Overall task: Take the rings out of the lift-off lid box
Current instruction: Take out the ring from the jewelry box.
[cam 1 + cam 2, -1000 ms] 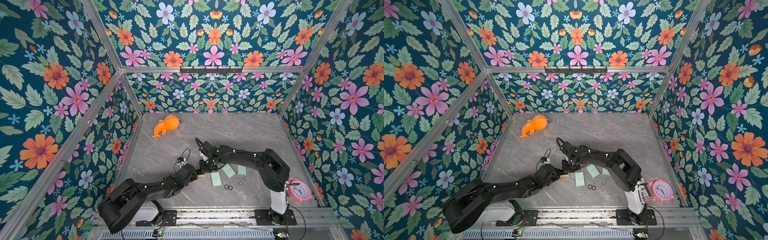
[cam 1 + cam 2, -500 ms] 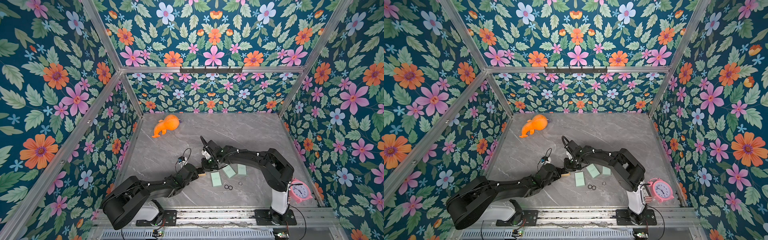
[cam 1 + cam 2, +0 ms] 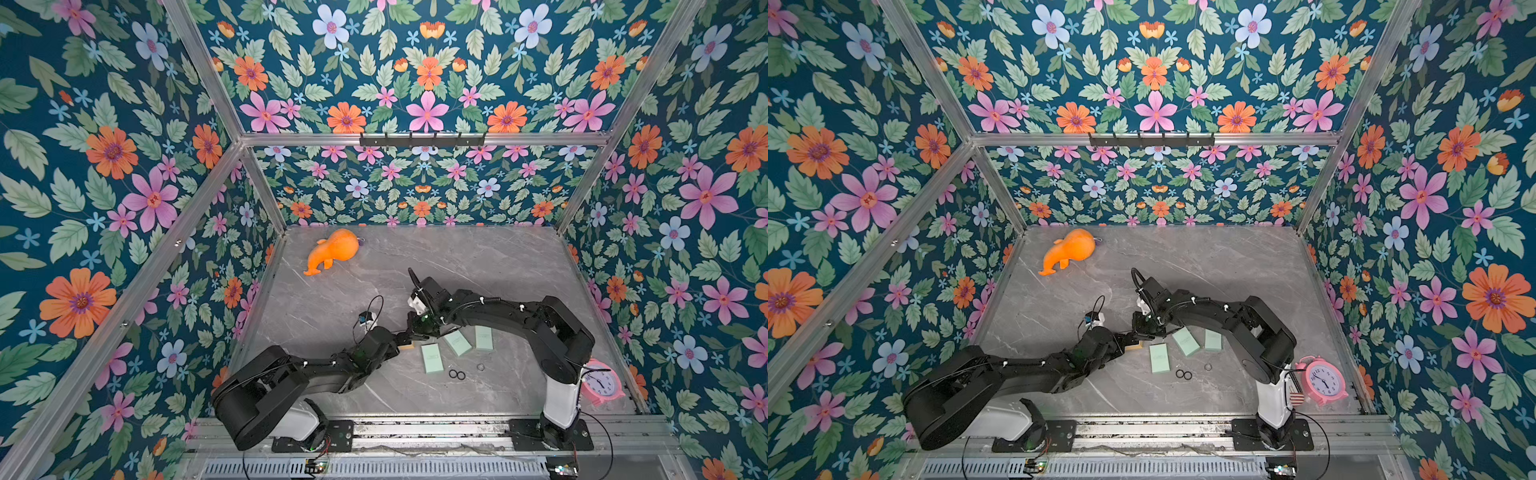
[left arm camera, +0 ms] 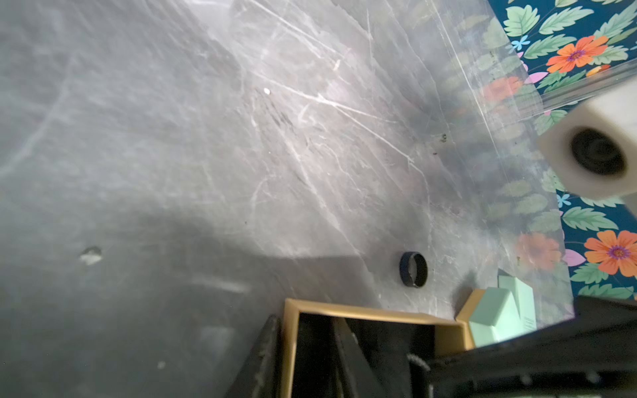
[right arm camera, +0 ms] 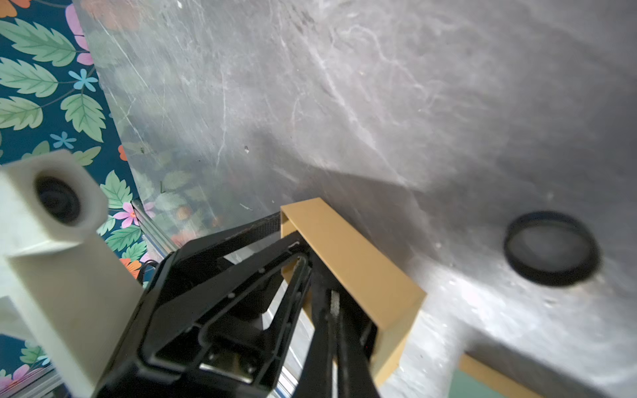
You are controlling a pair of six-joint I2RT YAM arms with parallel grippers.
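Observation:
My left gripper (image 3: 404,340) is part open around one wall of a small open gold box tray (image 3: 409,345), one finger outside and one inside (image 4: 305,320). My right gripper (image 3: 415,329) is shut, and its fingers (image 5: 327,310) reach down into that gold tray (image 5: 348,262). What lies inside the tray is hidden. A black ring (image 4: 413,269) lies on the table beside the tray, seen also in the right wrist view (image 5: 551,248). Two black rings (image 3: 456,374) and a silvery ring (image 3: 481,367) lie in front of three mint-green box parts (image 3: 432,358).
An orange plush toy (image 3: 334,249) lies at the back left. A pink alarm clock (image 3: 600,382) stands at the front right by the right arm's base. Floral walls close in the grey marble table (image 3: 478,266) on three sides.
My right wrist has shifted a little to the right and back. The left gripper stays part open around one wall of the gold tray. The rings on the table have not moved.

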